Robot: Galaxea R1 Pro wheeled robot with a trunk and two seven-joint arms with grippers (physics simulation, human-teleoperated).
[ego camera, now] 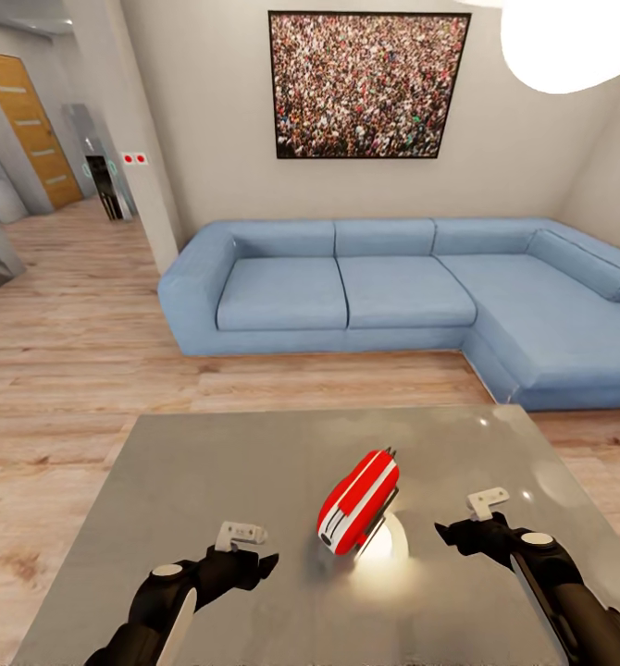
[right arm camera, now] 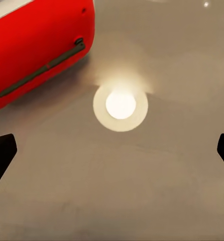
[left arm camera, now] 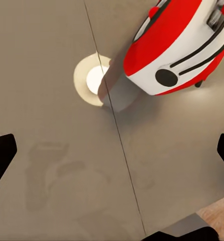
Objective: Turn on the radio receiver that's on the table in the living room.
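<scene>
- The radio receiver [ego camera: 358,500] lies on the glossy table [ego camera: 208,481], near its front centre, beside a bright lamp reflection [ego camera: 381,546].
- The left gripper [ego camera: 242,558] hovers left of the radio, fingers spread wide, holding nothing.
- The right gripper [ego camera: 472,527] hovers right of it, also wide apart and empty.
- Beyond the table stands a blue sofa [ego camera: 412,291] under a crowd photo [ego camera: 367,85].

Glossy reflective table [ego camera: 208,481], shiny plastic radio receiver [ego camera: 358,499], cloth sofa [ego camera: 393,287], wood floor [ego camera: 69,370]
</scene>
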